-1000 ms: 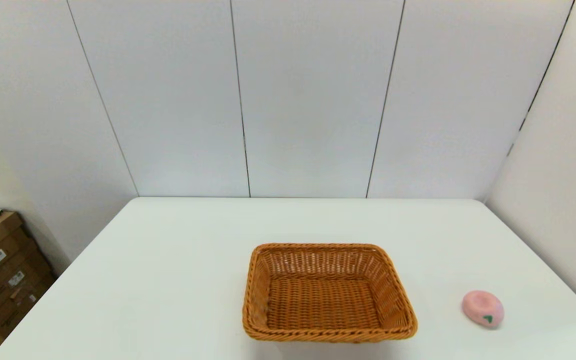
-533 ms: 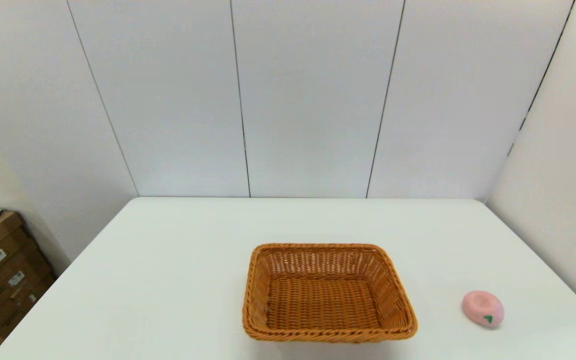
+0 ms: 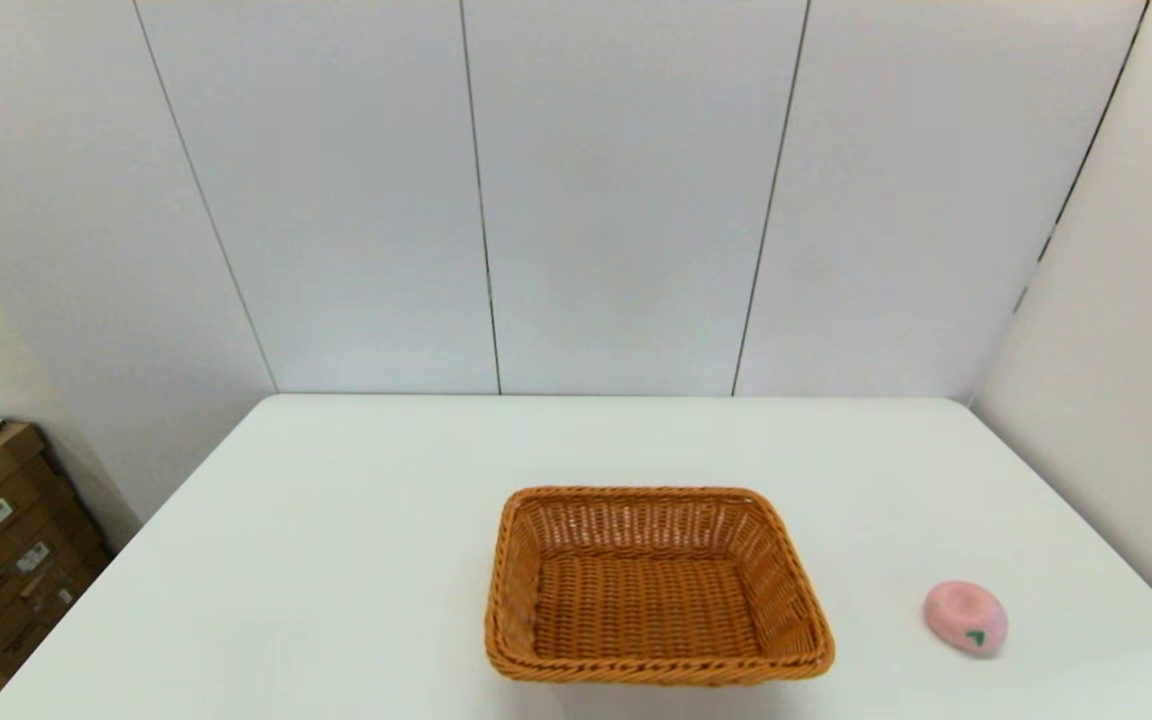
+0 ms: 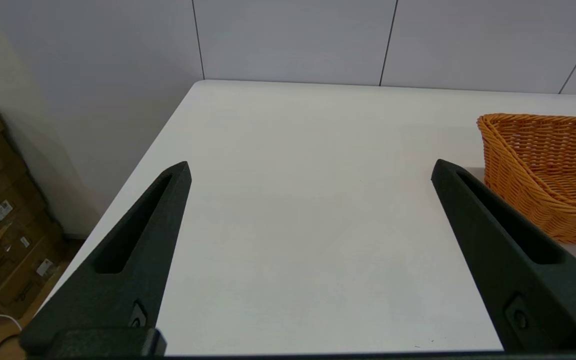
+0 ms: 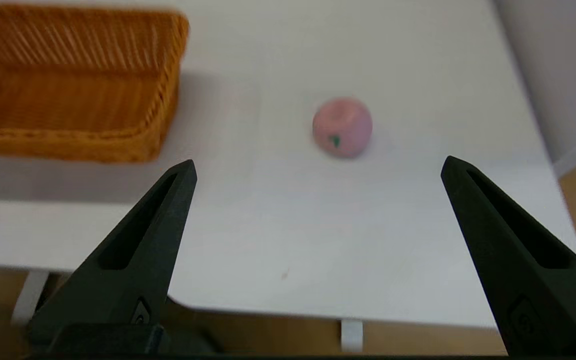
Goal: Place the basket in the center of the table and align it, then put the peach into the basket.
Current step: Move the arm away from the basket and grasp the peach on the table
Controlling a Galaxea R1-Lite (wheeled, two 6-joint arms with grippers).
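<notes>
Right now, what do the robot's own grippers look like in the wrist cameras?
The left gripper and the right gripper look alike: each has two long, matte black fingers that taper to a pointed tip. Each finger has a long recessed slot along its inner face and a small round fastener near its base. No cables, labels or other markings show on them.

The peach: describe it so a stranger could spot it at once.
Start at the white table and find the orange-brown wicker basket near its front middle. Look to the robot's right of it, toward the table's near right corner: the peach lies alone there, small, pink and rounded, with a green leaf mark.
</notes>
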